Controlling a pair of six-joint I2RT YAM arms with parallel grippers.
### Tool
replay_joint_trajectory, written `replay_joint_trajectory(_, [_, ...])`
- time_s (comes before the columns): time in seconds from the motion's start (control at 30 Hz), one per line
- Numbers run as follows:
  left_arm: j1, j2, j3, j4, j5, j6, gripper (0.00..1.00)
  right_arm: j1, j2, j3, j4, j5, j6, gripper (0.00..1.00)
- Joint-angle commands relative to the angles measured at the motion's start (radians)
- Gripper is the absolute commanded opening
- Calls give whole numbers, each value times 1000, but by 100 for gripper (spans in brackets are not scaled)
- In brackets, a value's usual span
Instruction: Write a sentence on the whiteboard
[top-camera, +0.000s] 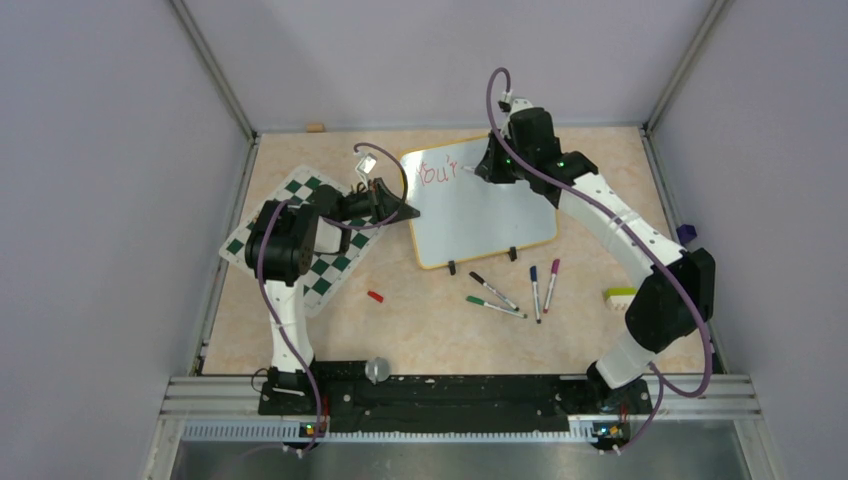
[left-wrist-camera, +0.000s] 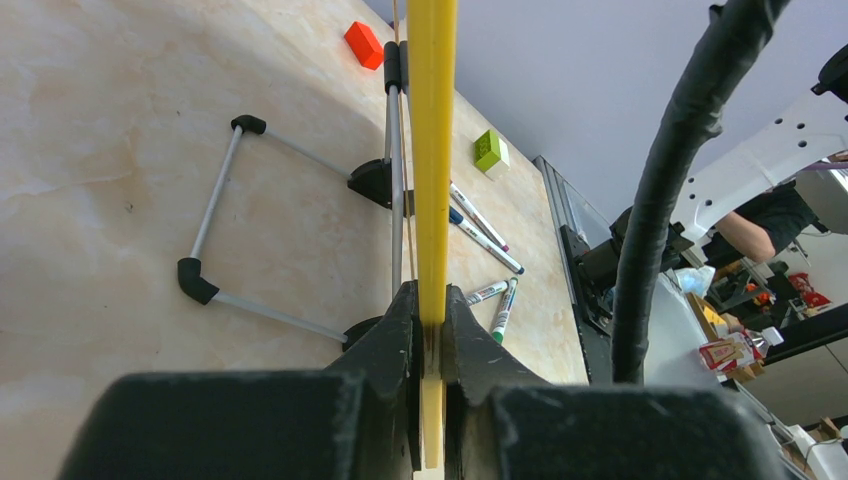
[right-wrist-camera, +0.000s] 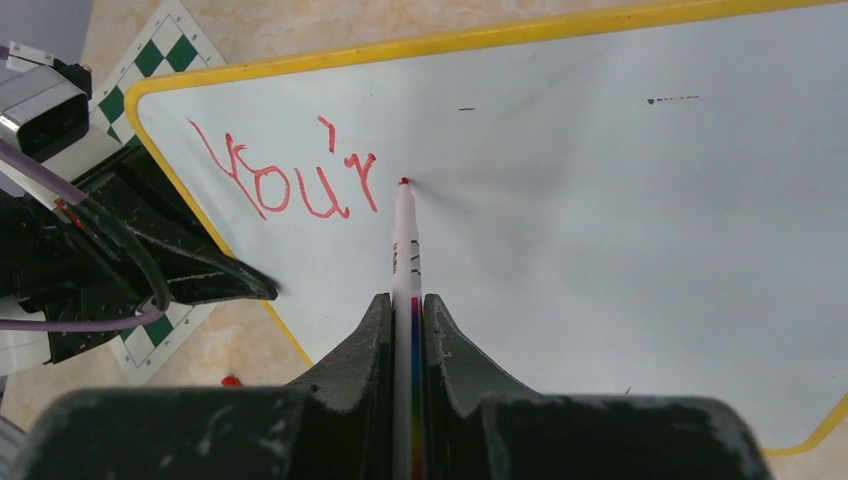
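**A:** Where does the board sit?

**B:** The large glossy whiteboard with a thin yellow frame (top-camera: 480, 215) stands on the beige marbled tabletop (top-camera: 420, 330), toward the far side and just right of the green-and-white checkered chess mat (top-camera: 320, 270); two small black clips (top-camera: 452, 267) show on its near long edge; red handwriting (top-camera: 437, 172) reading "You'r" fills its upper left corner.

**A:** And the left gripper?

**B:** The left gripper (top-camera: 400, 212) is at the board's left edge; in its wrist view the black fingers (left-wrist-camera: 395, 340) are pinched tight on the frame, which runs edge-on straight up between them; beyond the board a silver wire stand with black corner joints (left-wrist-camera: 215, 210) rests on the table.

**A:** The right one?

**B:** The right gripper (right-wrist-camera: 405, 305) hangs over the board's upper left part; its jaws are clamped on a slim white marker pen with a red tip (right-wrist-camera: 404, 240); the pen points away from the wrist, and its tip meets the white surface just right of the last letter; the left arm's dark fingers show at the board's edge in that same view.

**A:** Anything loose on the table?

**B:** Four capped pens lie near the board's near edge: a green pen (top-camera: 495, 307) and a black pen (top-camera: 493, 290) side by side, then a blue pen (top-camera: 535, 292) and a purple pen (top-camera: 551, 285) just to their right; a small red cap (top-camera: 375, 296) lies apart to the left, beside the mat's corner; a yellow-green block (top-camera: 619, 297) sits close to the right arm's elbow.
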Motion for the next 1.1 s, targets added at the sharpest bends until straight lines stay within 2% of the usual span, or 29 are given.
replay_joint_trajectory(0.0, [-22, -44, -1, 101, 115, 12, 0, -6, 13, 51, 0, 31, 2, 0])
replay_joint_trajectory(0.57, [-22, -43, 0, 101, 117, 12, 0, -16, 14, 68, -17, 91, 2, 0])
replay_joint_trajectory(1.07, [-22, -43, 1, 101, 115, 11, 0, -18, 52, 122, -11, 40, 1, 0])
